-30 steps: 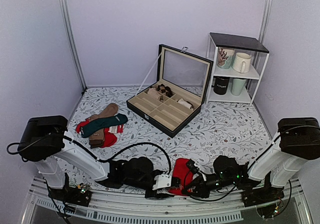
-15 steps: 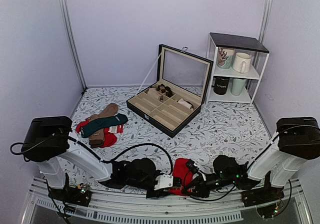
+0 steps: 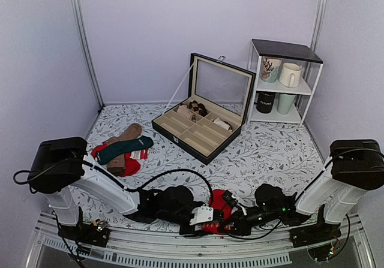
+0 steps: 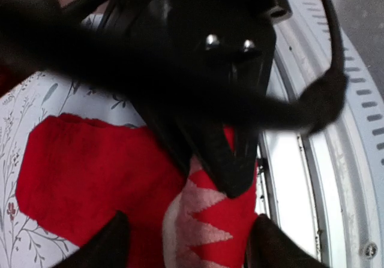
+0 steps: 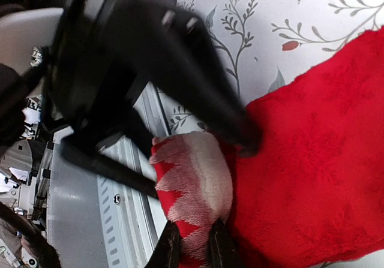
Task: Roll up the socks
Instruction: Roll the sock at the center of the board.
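The red fuzzy socks (image 3: 216, 211) lie at the table's near edge, between the two arms. Their cuff (image 5: 195, 178) is beige with a red zigzag pattern and is folded into a small roll over the edge rail. My right gripper (image 5: 193, 249) is shut on this cuff from below; it also shows in the top view (image 3: 224, 221). My left gripper (image 4: 192, 239) is open, its two fingers standing on either side of the cuff (image 4: 210, 226). In the top view the left gripper (image 3: 203, 219) touches the sock's left side. Much of the sock is hidden under both grippers.
A pile of dark green, brown and striped socks (image 3: 123, 149) lies at the left. An open black compartment box (image 3: 201, 124) stands in the middle back. A white shelf with mugs (image 3: 282, 82) is at the back right. The metal edge rail (image 3: 150, 250) runs just below the grippers.
My left gripper has barely moved, still at the sock's cuff end. My right gripper has not moved. Less of the red sock shows between them.
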{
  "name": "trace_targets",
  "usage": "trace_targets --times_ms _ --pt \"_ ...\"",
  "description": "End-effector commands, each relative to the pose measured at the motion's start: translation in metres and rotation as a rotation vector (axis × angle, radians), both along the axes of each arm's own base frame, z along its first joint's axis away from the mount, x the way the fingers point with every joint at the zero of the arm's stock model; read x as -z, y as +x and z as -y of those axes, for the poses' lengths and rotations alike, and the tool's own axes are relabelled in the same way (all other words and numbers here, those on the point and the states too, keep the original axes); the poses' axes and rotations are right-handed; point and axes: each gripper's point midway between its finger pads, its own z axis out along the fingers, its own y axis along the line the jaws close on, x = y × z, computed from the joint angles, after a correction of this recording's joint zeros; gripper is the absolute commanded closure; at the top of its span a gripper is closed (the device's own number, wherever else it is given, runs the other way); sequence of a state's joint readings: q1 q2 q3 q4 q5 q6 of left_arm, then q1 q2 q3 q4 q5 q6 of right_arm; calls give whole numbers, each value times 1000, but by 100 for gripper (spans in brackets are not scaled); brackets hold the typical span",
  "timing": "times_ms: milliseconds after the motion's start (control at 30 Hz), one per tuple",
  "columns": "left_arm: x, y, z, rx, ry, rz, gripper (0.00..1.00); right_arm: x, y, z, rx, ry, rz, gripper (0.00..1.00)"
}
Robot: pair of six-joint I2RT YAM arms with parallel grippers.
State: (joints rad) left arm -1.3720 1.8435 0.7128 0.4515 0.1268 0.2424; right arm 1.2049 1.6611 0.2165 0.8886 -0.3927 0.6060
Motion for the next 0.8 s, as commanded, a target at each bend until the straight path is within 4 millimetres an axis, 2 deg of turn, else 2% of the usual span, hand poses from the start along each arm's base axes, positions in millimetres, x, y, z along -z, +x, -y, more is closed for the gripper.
trace_targets --times_ms 0,33,133,267,367,467,500,567,600,667,700,767 --pt "4 -18 0 57 5 -34 6 70 -21 53 -3 -325 -122 94" --pt "1 -17 0 49 -5 -25 1 70 -21 53 -5 -325 -121 94" --pt "-8 -13 1 39 -32 4 1 70 -21 53 -5 -323 -123 94" --pt "-11 -15 4 61 -35 8 9 70 -20 53 -3 -323 -122 94" --pt "-8 -14 3 54 -24 1 28 70 -20 53 -2 -324 -122 94" --pt "-9 -14 2 47 -27 -11 58 71 -20 54 -1 -328 -124 94" --pt "-11 -15 2 47 -35 -11 62 72 -19 54 -1 -328 -125 94" --pt "-12 -15 1 46 -43 -12 64 73 -20 54 -5 -331 -129 94" --pt "-13 -14 1 46 -46 -11 72 73 -20 54 -5 -334 -131 94" --pt "-13 -14 2 46 -47 -15 97 75 -20 54 -2 -338 -135 94" --pt "-13 -15 1 50 -47 -20 100 75 -20 54 -3 -337 -136 93" --pt "-12 -14 0 53 -43 -44 100 74 -19 53 1 -336 -136 93"
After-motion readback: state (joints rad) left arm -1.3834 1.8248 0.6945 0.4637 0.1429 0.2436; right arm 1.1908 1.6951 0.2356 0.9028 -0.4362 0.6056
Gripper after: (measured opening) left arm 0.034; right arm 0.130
